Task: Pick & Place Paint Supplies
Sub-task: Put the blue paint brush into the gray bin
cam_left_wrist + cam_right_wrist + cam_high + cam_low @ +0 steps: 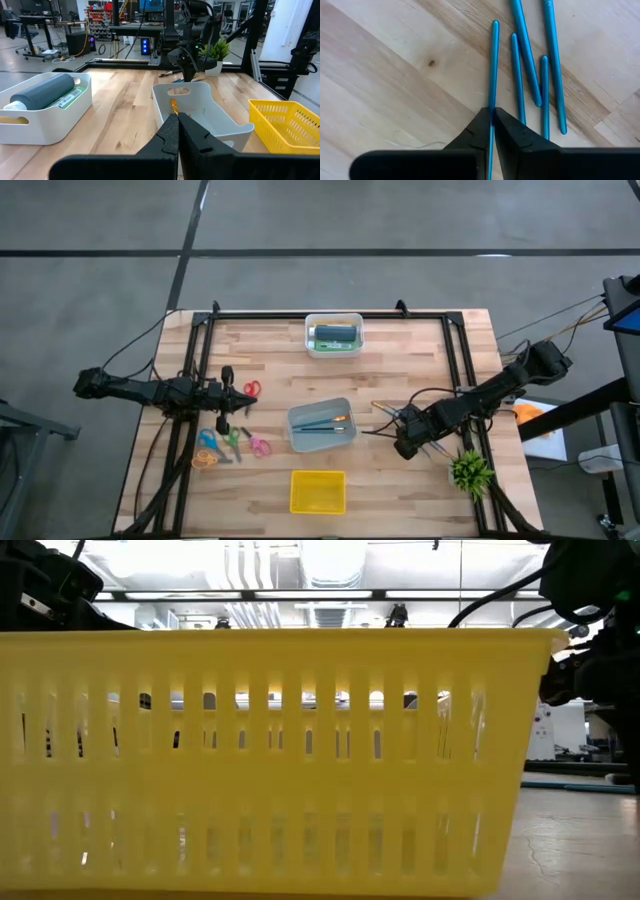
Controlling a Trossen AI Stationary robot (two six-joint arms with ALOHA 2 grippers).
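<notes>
Right gripper (492, 117) is low on the desk (270, 360), at center-right of the high view, jaws clenched on one blue brush (493, 65). Its long axis runs straight away from the jaws. Four more blue brushes (520, 55) lie beside, approx. parallel. Left gripper (177, 127) is clenched on nothing, at center-left. No writing readable.

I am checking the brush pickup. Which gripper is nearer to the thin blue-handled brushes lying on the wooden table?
Right. The right gripper is shut on one thin blue-handled brush. The left gripper is across the table, beside the scissors.
</notes>
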